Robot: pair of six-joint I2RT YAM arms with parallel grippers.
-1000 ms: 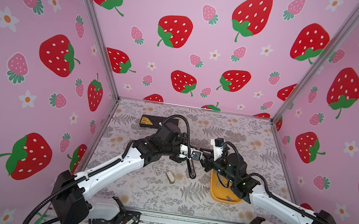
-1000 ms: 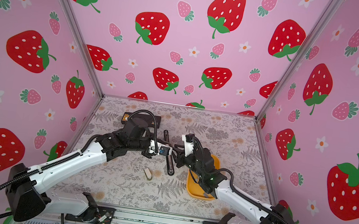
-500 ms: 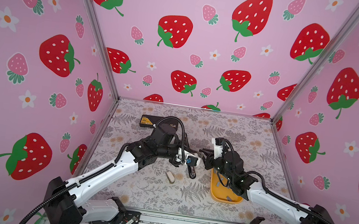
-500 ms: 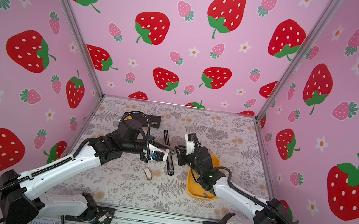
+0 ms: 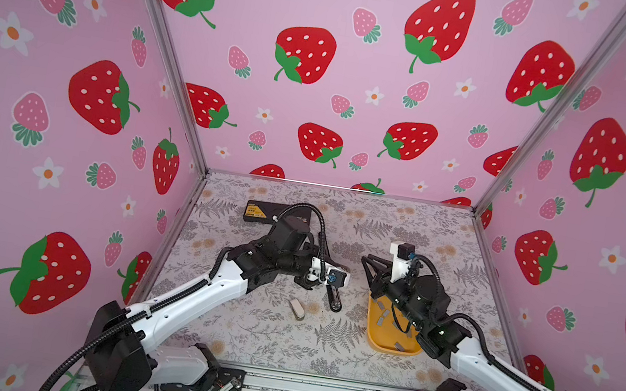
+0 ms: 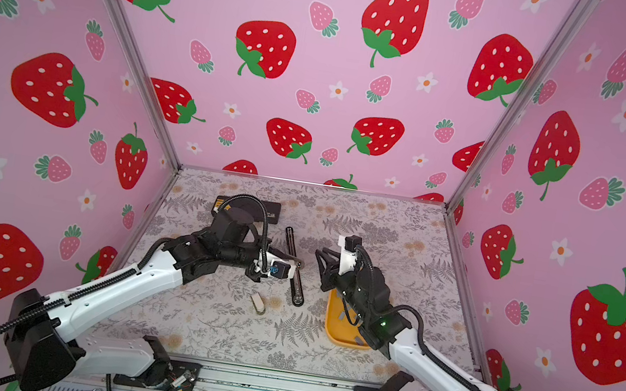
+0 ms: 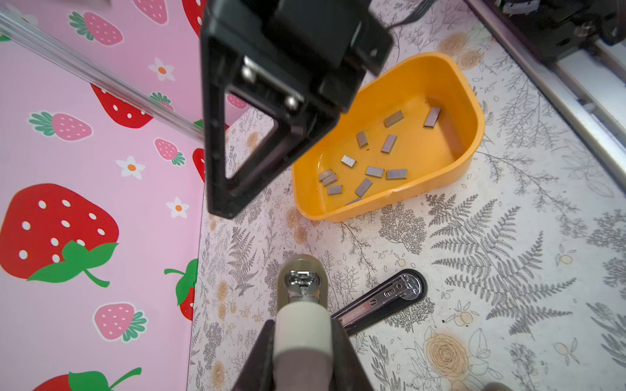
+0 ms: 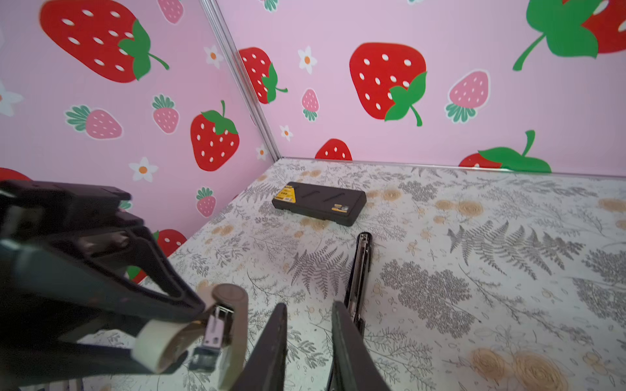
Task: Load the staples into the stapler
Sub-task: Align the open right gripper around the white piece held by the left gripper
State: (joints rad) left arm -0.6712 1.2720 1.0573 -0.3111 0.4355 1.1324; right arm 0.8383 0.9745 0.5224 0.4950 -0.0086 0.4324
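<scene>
Your left gripper [image 7: 302, 335] is clamped tight on a small white stapler [image 7: 301, 294], held above the table [image 7: 508, 270] with its metal nose turned toward your right gripper [image 8: 308, 308]. That one hangs just beside the stapler, its fingers [image 8: 276, 338] a little apart with bare table showing through the gap. You will find the staples [image 7: 372, 171] lying loose on the floor of the yellow tray [image 7: 372, 206], about a dozen small grey strips. In both top views the tray sits on the right, partly under your right arm. A long black tool [image 5: 333, 298] lies flat on the table under your left gripper. A second stapler [image 5: 296, 308] rests near it, and a black case [image 8: 318, 203] sits by the back wall.
</scene>
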